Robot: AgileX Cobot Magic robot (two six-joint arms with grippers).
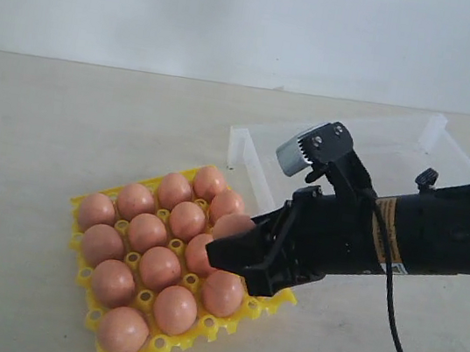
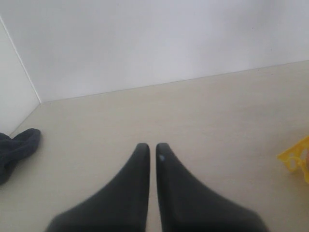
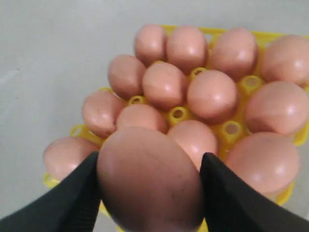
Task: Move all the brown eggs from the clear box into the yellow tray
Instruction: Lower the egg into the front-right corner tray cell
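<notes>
Clamping brown egg (image 3: pixel 149 183), right hand (image 1: pixel 228 250) over yellow tray (image 1: pixel 273 304) crowded with eggs (image 1: pixel 159 267).

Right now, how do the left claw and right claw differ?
Left claw is shut and empty; right claw grips a brown egg. Left claw sits over bare table; right claw is above the yellow tray. Both have black fingers.

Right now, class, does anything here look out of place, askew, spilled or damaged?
Nothing stands out. The brown eggs sit whole in the yellow tray cups, the right gripper holds one egg above it, and the clear box stands level, nothing spilled.
</notes>
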